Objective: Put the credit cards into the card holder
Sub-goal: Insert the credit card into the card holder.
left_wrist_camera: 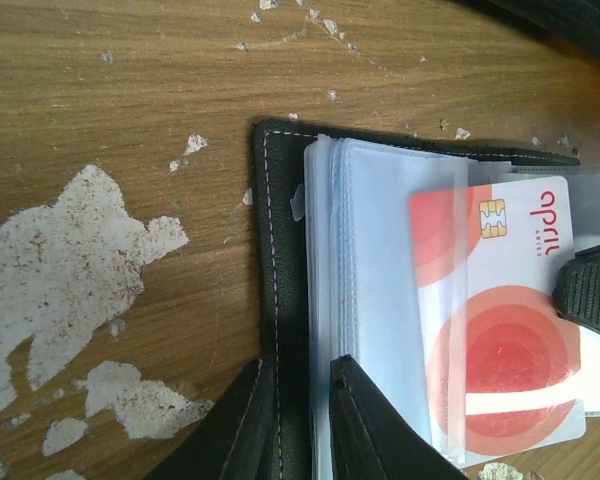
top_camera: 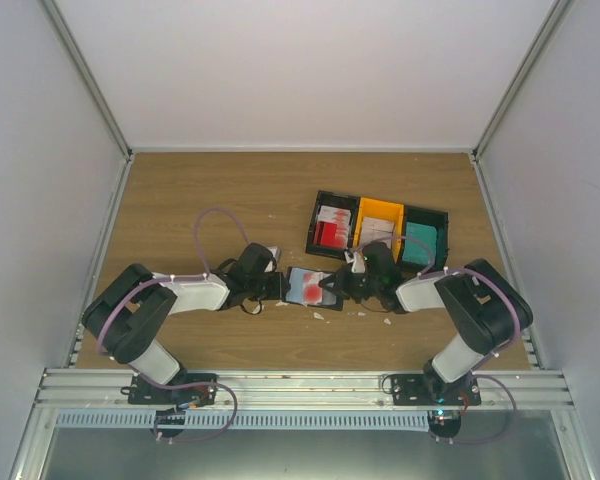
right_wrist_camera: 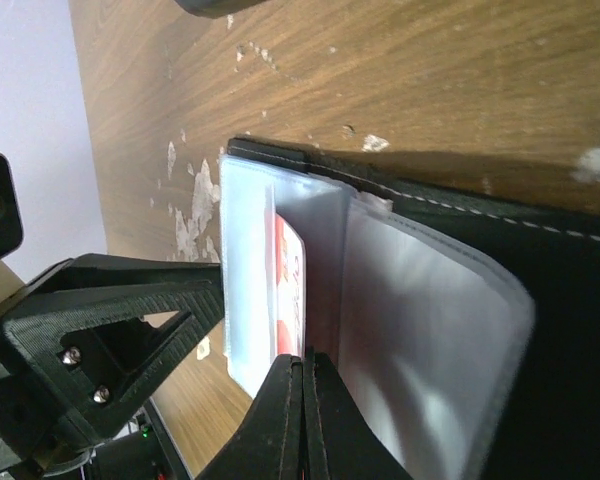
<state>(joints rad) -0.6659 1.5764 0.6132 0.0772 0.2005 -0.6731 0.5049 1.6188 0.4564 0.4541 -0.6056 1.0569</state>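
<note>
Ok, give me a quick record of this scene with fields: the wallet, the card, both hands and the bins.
card holder: lying open, clear sleeves fanned
red-and-white card: partly inside a sleeve
left hand: clamped on the card holder's stitched edge
right hand: shut, pinching the card's outer edge
bins: behind the card holder, holding more cards

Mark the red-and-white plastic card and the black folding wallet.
red-and-white plastic card [left_wrist_camera: 515, 360], left wrist view, red circle.
black folding wallet [left_wrist_camera: 278, 250], left wrist view, stitched edge.
</note>
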